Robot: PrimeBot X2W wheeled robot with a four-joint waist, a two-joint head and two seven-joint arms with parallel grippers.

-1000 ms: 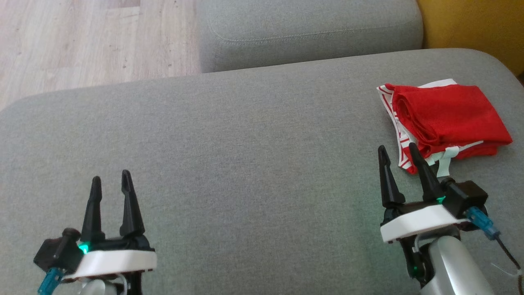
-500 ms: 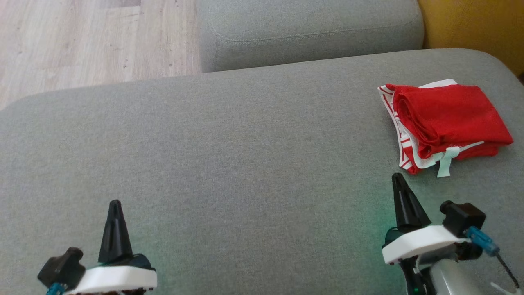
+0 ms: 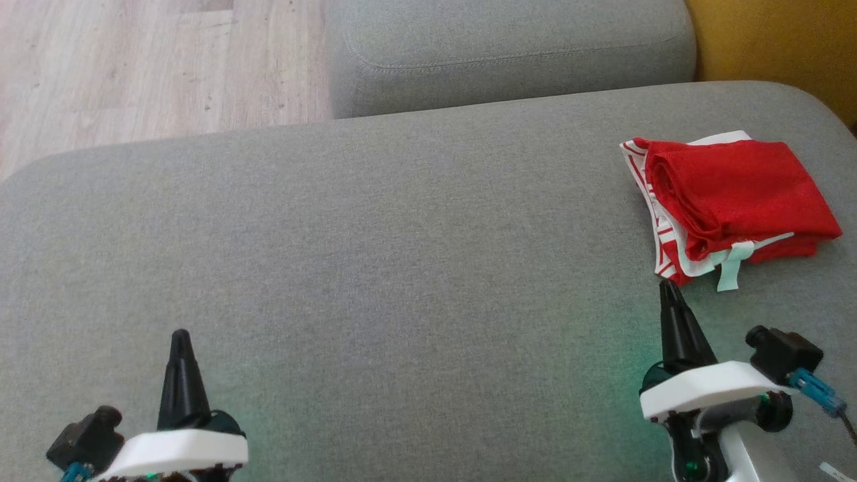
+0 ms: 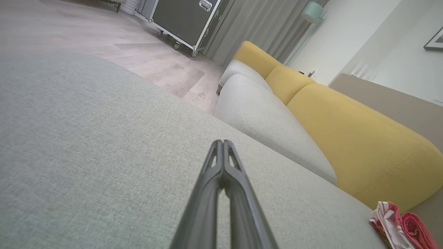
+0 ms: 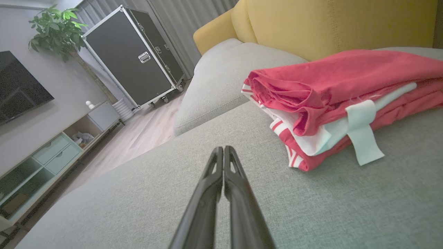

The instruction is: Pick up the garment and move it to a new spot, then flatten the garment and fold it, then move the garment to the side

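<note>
- the grey sofa (image 3: pixel 402 221) seat spreads across most of the head view, with a yellow back cushion (image 3: pixel 776 40) at the far right and wood floor (image 3: pixel 134 67) at the far left.
- the garment (image 3: pixel 736 194), red with red-and-white striped trim, lies folded in a compact stack at the right end of the seat, near the yellow back cushion.
- it looks light, soft and limp. its layers would likely slide over one another, and the stack would sag open if lifted by a single edge. the better hold seems to be the near folded edge, pinching all layers together, ideally at two corners.
- the right end effector (image 3: pixel 673 314) is fully closed with nothing in it. its tip is just short of the garment's near corner, and it does not touch the seat.
- the left end effector (image 3: pixel 179 361) is likewise closed and empty, over bare seat well apart from the garment.
- a small white tag (image 3: pixel 730 271) hangs from the garment's near edge. it is probably too flimsy to pull on.
</note>
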